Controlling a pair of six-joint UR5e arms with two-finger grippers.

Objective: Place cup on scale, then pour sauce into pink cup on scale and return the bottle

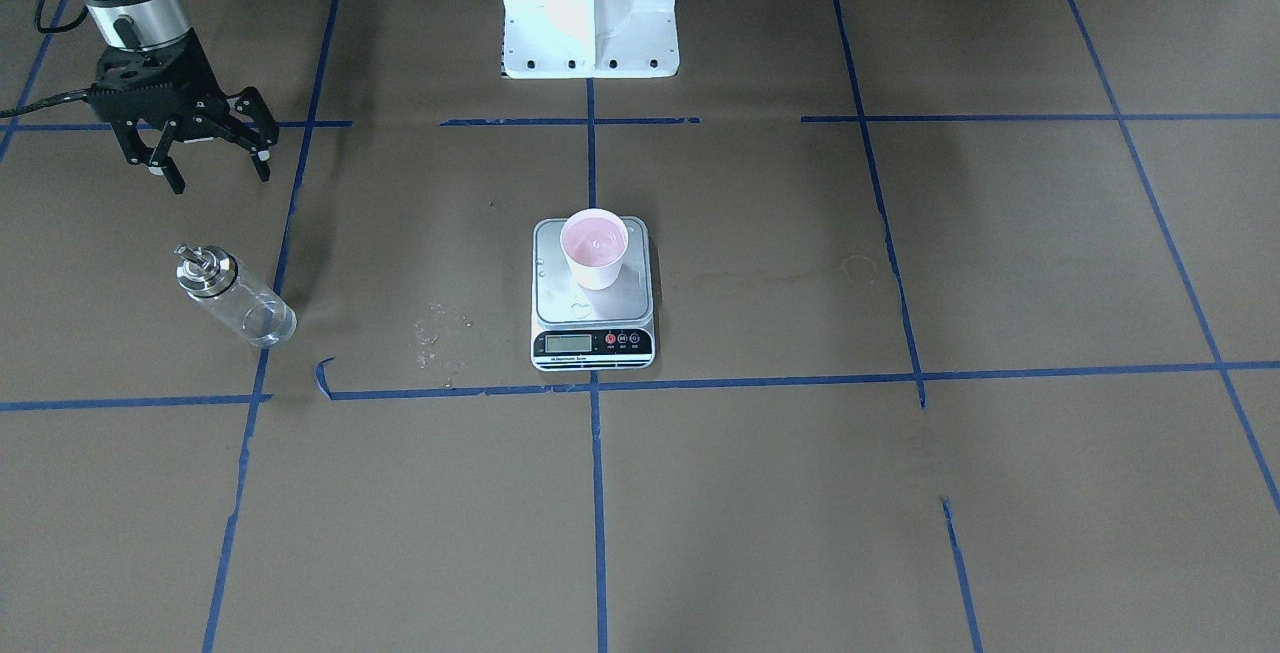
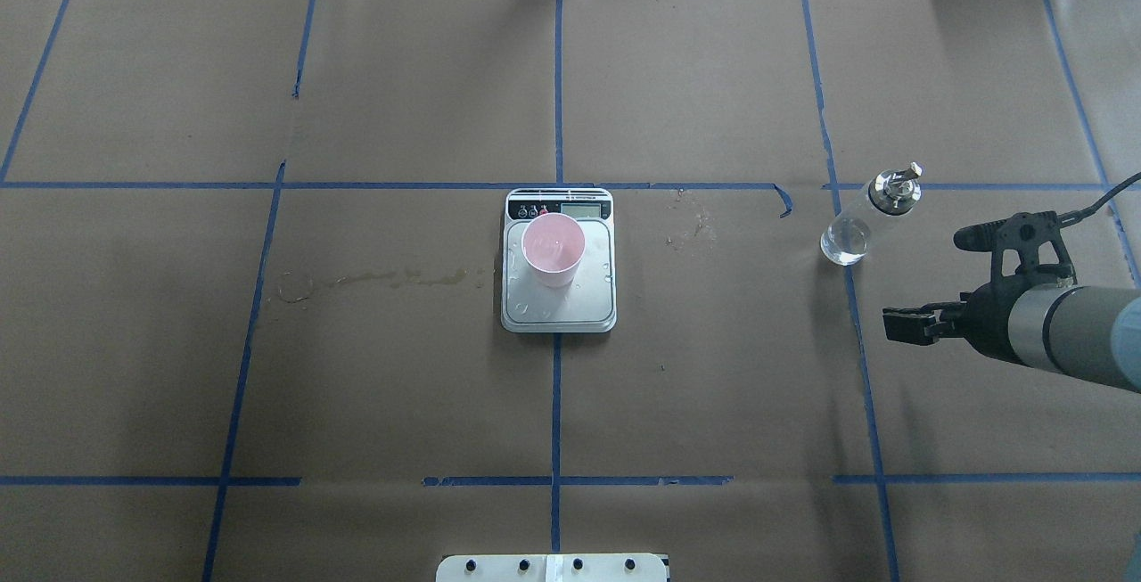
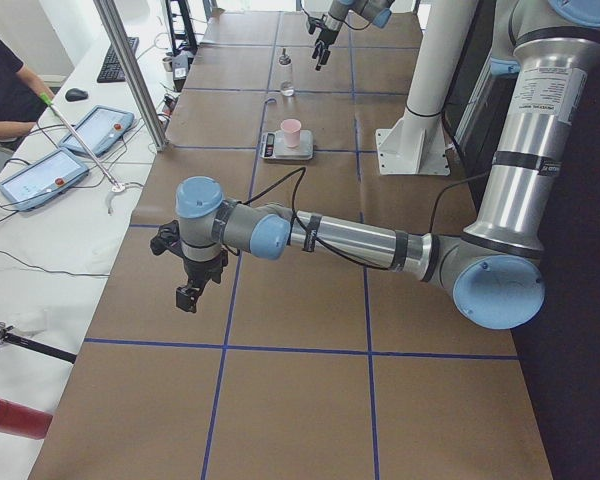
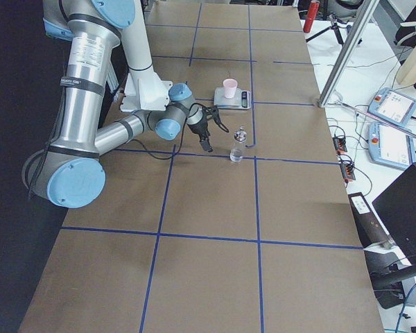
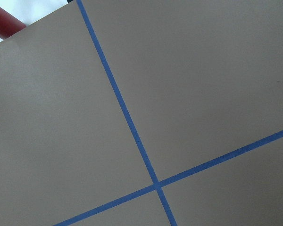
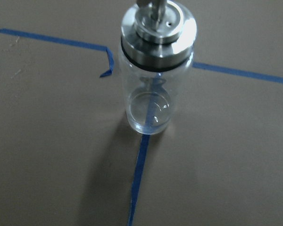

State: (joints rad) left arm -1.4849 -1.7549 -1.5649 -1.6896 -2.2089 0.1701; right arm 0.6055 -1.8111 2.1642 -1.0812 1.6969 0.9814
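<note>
The cup (image 1: 594, 248), white outside and pink inside, stands upright on the silver scale (image 1: 594, 318) at the table's centre; both also show in the overhead view, the cup (image 2: 554, 250) on the scale (image 2: 557, 310). The clear glass bottle (image 1: 235, 295) with its metal cap and spout stands upright on the paper, free of any gripper; the right wrist view shows the bottle (image 6: 155, 70) close in front. My right gripper (image 1: 220, 176) is open and empty, a short way behind the bottle. My left gripper (image 3: 190, 290) hangs over bare paper far from everything; it is open.
Water spots (image 1: 440, 333) mark the paper beside the scale, and a dried stain (image 1: 790, 278) lies on its other side. The white robot base (image 1: 590, 13) stands behind the scale. Blue tape lines cross the brown paper. A red cylinder (image 5: 4, 26) lies off the table's end.
</note>
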